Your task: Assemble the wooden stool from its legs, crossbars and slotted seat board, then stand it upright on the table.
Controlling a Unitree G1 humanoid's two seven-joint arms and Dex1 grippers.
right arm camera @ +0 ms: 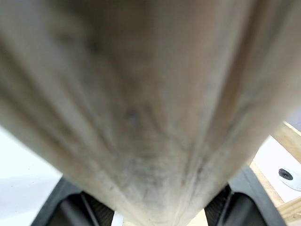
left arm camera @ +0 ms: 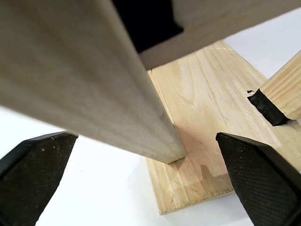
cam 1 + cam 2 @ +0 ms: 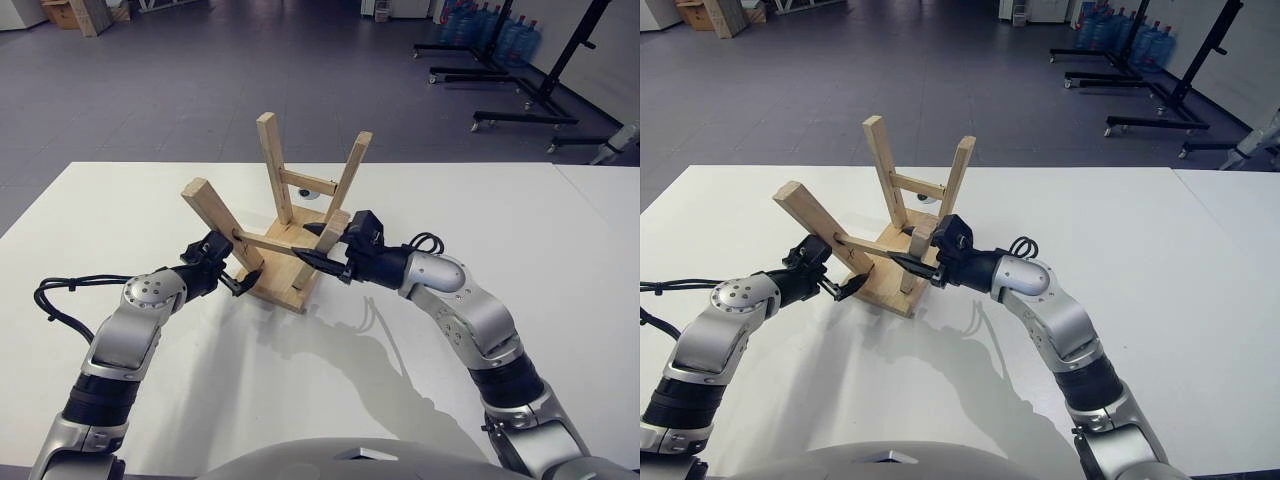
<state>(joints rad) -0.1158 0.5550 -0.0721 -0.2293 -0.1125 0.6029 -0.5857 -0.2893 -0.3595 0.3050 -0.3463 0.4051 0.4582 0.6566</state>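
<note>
The wooden stool lies upside down on the white table [image 3: 500,210], its slotted seat board [image 3: 288,287] flat and its legs pointing up. Two far legs [image 3: 275,165] are joined by a crossbar [image 3: 308,181]. A second crossbar [image 3: 268,244] runs from the near left leg [image 3: 213,212], which leans outward, to the short near right leg [image 3: 332,228]. My left gripper [image 3: 232,272] is open at the base of the left leg [image 2: 94,84], one fingertip [image 2: 33,174] on each side without touching. My right gripper [image 3: 322,258] is shut on the near right leg [image 1: 141,94].
A small round disc [image 3: 318,196] lies on the table just behind the stool. A second table [image 3: 605,195] adjoins on the right. Black wheeled stands [image 3: 520,95] and water bottles stand on the floor far back right. There is bare tabletop to both sides and in front.
</note>
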